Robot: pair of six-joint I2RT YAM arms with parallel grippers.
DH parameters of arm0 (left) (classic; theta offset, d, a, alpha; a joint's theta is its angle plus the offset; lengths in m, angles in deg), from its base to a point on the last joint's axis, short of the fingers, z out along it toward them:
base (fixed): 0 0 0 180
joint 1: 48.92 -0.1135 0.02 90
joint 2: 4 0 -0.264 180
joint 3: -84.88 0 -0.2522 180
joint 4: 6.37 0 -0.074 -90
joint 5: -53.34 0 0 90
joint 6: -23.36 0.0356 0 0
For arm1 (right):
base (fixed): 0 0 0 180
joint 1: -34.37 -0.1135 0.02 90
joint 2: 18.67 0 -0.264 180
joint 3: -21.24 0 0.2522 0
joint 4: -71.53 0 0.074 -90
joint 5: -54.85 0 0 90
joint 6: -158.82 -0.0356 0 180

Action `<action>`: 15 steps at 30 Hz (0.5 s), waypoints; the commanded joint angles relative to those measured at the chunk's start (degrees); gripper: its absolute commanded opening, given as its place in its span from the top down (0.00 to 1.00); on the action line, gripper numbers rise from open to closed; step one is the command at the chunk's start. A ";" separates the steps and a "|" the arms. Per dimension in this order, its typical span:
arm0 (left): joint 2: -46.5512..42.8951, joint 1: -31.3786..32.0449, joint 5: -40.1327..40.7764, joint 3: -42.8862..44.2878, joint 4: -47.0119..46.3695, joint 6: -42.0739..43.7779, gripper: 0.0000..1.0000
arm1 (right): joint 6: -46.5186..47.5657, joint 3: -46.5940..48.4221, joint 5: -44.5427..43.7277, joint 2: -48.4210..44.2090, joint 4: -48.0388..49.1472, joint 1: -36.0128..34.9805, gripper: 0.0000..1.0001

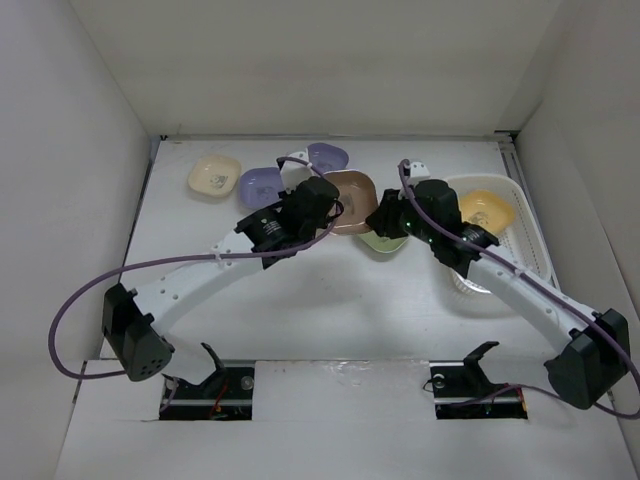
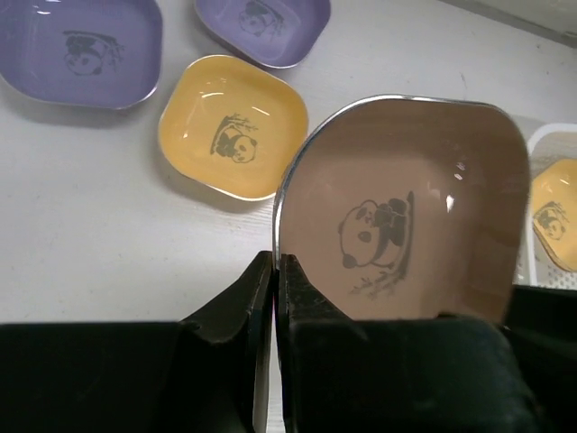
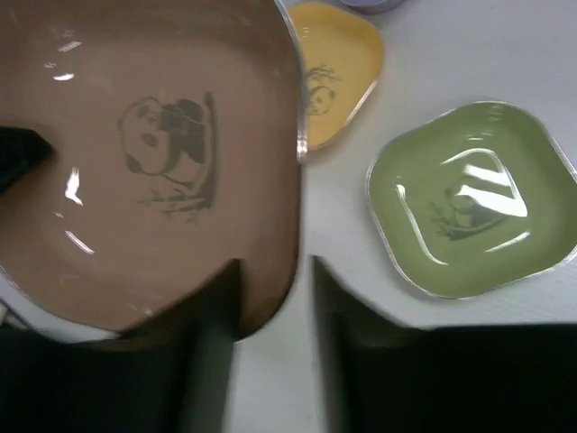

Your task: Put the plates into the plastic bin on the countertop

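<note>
My left gripper is shut on the near rim of the brown plate and holds it above the countertop. My right gripper is open, and its fingers straddle the other rim of the same brown plate. In the top view the brown plate hangs between both grippers. The green plate lies below my right gripper. A yellow plate and two purple plates lie beyond. The white plastic bin holds a second yellow plate.
A cream plate lies at the far left of the countertop. White walls close in the back and both sides. My right arm crosses over the near end of the bin, where a pale rounded shape shows under it.
</note>
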 commanded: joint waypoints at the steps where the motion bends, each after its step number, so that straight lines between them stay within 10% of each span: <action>1: -2.35 -0.18 0.36 3.27 -2.95 2.75 1.00 | -0.12 2.03 -0.42 1.05 3.19 -0.67 0.68; 2: -2.96 -0.18 -0.17 3.27 -2.96 2.75 0.99 | -0.65 2.03 -0.42 1.06 3.19 -0.67 0.86; 3: -2.97 -0.18 -0.17 3.27 -3.48 3.28 0.69 | -0.65 2.03 -2.77 1.06 3.19 -0.67 0.97; 7: -5.69 -0.70 -0.17 -0.58 -7.34 3.98 0.35 | -1.88 2.03 -6.57 -0.61 3.81 1.17 1.00; 8: -5.69 -0.71 -0.17 -0.59 -7.96 4.59 0.01 | -1.88 2.03 -6.57 -0.61 3.81 2.14 1.00; 15: -4.55 -1.23 1.59 -1.20 -7.97 3.98 0.01 | -5.22 0.36 -10.95 -2.36 0.91 17.77 1.00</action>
